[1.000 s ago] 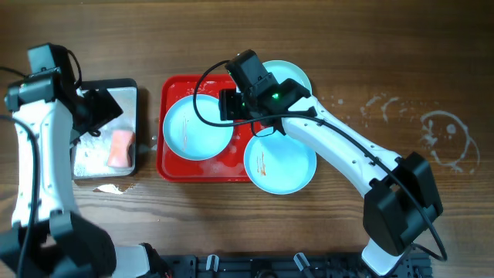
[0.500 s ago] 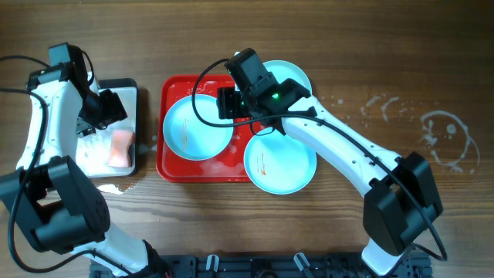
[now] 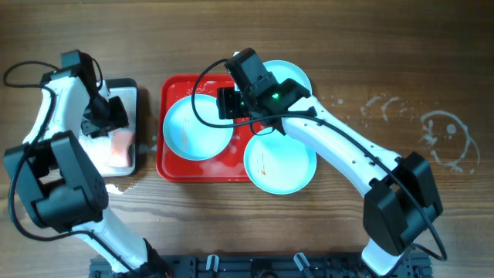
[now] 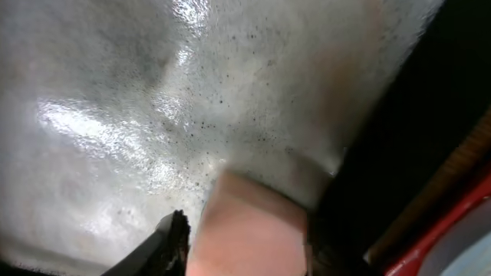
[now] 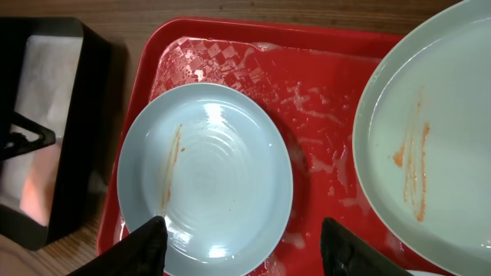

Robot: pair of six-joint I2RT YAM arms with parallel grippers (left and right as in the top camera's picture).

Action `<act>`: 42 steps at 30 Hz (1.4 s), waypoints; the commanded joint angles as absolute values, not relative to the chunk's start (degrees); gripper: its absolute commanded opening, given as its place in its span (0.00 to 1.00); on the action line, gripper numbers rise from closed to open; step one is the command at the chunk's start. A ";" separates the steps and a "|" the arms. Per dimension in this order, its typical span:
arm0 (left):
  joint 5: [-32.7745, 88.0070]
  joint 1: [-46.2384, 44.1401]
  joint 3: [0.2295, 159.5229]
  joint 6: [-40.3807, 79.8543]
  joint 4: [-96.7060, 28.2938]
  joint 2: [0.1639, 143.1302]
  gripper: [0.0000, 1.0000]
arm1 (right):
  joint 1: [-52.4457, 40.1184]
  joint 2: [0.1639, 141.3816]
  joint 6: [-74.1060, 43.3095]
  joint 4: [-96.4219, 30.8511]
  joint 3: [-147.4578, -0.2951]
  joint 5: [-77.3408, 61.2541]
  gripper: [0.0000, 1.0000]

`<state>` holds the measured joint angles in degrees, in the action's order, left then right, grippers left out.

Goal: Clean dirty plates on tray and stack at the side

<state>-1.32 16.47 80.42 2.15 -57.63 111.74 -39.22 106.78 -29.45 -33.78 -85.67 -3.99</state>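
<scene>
Overhead faces straight down from afar; both wrist views look down close, sharing the tray (image 3: 174, 170).

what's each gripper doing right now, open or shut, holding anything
left gripper: down at the pink sponge, grip cannot be told
right gripper: open, holding nothing, above a smeared plate on the red tray

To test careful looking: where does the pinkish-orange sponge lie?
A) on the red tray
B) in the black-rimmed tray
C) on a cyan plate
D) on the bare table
B: the sponge lies inside the black-rimmed tray, left of the red tray.
</scene>
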 commanded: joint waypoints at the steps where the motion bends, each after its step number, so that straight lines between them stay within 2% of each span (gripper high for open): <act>1: 0.67 16.25 78.98 1.74 -56.55 112.86 0.43 | -39.16 107.48 -28.49 -33.63 -86.52 -3.46 0.64; 5: 0.64 16.25 76.42 1.96 -54.39 112.86 0.42 | -39.16 107.48 -28.49 -33.63 -86.52 -3.46 0.64; 7: 0.62 16.32 76.09 1.96 -54.37 112.86 0.37 | -39.16 107.48 -28.49 -33.56 -86.52 -3.44 0.64; 12: 0.60 16.32 76.25 2.20 -54.17 112.79 0.09 | -39.16 107.48 -28.47 -33.50 -86.52 -3.44 0.64; 14: 0.56 16.32 77.14 2.17 -54.68 112.60 0.04 | -39.16 107.48 -28.40 -33.52 -86.52 -3.42 0.64; 17: -0.45 16.32 79.61 2.31 -56.40 112.12 0.04 | -39.31 107.48 -28.45 -33.52 -86.52 -3.46 0.64; 21: -8.80 16.32 85.10 8.78 -59.48 110.34 0.04 | -39.31 107.48 -28.42 -33.50 -86.52 -3.42 0.64; 28: -29.34 16.27 88.95 29.21 -61.69 104.75 0.04 | -39.31 107.48 -26.98 -33.69 -86.52 -3.44 0.64; 32: -34.94 15.99 88.95 39.05 -63.92 104.07 0.04 | -39.31 107.48 -26.98 -33.67 -86.52 -3.42 0.65; 35: -36.67 15.03 88.92 50.02 -67.75 104.07 0.04 | -39.31 107.48 -27.00 -33.67 -86.52 -2.94 0.65; 40: -34.96 11.57 88.88 51.88 -68.36 104.07 0.05 | -39.31 107.48 -26.94 -34.00 -86.52 -2.17 0.69; 42: -34.92 10.94 88.88 51.88 -66.89 104.07 0.15 | -39.31 107.48 -26.92 -34.35 -86.52 -2.17 0.70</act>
<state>-33.58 12.32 88.14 48.18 -68.47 104.99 -39.22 106.78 -27.55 -33.85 -85.67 -3.38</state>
